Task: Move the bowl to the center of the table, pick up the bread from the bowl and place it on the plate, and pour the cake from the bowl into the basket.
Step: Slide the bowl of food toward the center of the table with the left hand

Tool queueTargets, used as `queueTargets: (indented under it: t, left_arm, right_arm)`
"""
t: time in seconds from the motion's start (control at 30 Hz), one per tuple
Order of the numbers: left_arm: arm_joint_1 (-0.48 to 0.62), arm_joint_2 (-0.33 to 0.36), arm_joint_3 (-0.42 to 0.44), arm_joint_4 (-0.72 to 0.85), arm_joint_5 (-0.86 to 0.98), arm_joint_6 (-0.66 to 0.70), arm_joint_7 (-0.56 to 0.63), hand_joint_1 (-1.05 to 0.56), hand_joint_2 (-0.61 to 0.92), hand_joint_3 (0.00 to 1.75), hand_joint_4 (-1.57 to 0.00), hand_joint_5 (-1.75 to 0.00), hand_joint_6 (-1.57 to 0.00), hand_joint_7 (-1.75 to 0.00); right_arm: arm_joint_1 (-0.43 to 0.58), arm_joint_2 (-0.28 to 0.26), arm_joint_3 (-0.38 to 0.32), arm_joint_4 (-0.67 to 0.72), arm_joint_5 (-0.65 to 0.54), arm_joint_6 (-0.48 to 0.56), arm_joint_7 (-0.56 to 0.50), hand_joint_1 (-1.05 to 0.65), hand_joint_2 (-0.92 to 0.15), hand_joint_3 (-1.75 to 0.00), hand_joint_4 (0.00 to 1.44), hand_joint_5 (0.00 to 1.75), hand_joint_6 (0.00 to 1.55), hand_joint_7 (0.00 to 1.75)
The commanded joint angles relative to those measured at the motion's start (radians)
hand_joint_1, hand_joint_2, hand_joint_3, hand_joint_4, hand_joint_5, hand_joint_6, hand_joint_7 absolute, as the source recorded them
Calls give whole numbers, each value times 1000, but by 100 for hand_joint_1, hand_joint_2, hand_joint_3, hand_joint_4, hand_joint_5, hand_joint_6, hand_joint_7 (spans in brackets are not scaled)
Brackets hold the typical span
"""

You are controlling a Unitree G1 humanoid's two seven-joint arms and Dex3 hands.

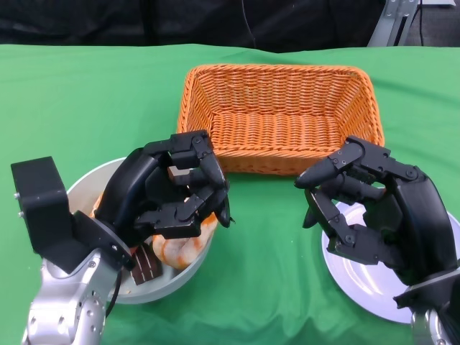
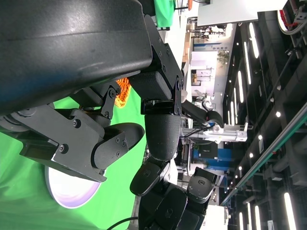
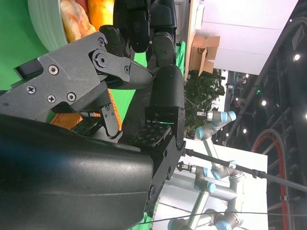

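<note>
A pale bowl [image 1: 86, 180] sits at the table's near left, holding an orange-brown bread [image 1: 183, 249] and a dark chocolate cake slice [image 1: 146, 264]. My left hand [image 1: 169, 194] hovers over the bowl with curled fingers, and the left wrist view shows its fingers [image 2: 160, 139] apart with nothing between them. My right hand [image 1: 374, 208] hangs over the white plate [image 1: 366, 284] at the near right, fingers bent and holding nothing. The right wrist view looks past the right hand's fingers [image 3: 165, 96] to the bowl [image 3: 45, 24] and bread [image 3: 74, 19].
An orange wicker basket [image 1: 277, 69] stands empty at the back centre, just beyond both hands. Green cloth [image 1: 266, 266] covers the table, with bare cloth between bowl and plate. The left wrist view shows the plate [image 2: 72, 189] and a bit of the basket [image 2: 122, 88].
</note>
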Motion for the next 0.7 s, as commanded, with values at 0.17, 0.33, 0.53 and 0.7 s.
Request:
queueTargets:
  t: [0.17, 0.33, 0.53, 0.7]
  left_arm:
    - [9, 9, 7, 5, -3, 0, 5, -9, 61, 97, -81, -157, -81, -123]
    - [11, 9, 7, 3, -1, 3, 9, -9, 61, 96, -81, -155, -82, -122]
    - [8, 9, 7, 9, -1, -1, 6, -10, 62, 96, -80, -155, -82, -121]
    - [8, 7, 6, 13, 1, -13, 3, -9, 62, 96, -80, -157, -82, -123]
  right_arm:
    - [3, -11, -14, 1, 13, -15, -1, -15, -68, -75, 73, 155, 73, 111]
    - [4, -11, -14, -1, 9, -13, -5, -14, -68, -74, 74, 156, 73, 111]
    - [2, -11, -17, 3, 15, -10, -4, -15, -68, -76, 74, 156, 74, 111]
    - [2, -11, -18, 5, 18, -14, -1, -14, -68, -76, 74, 156, 73, 111]
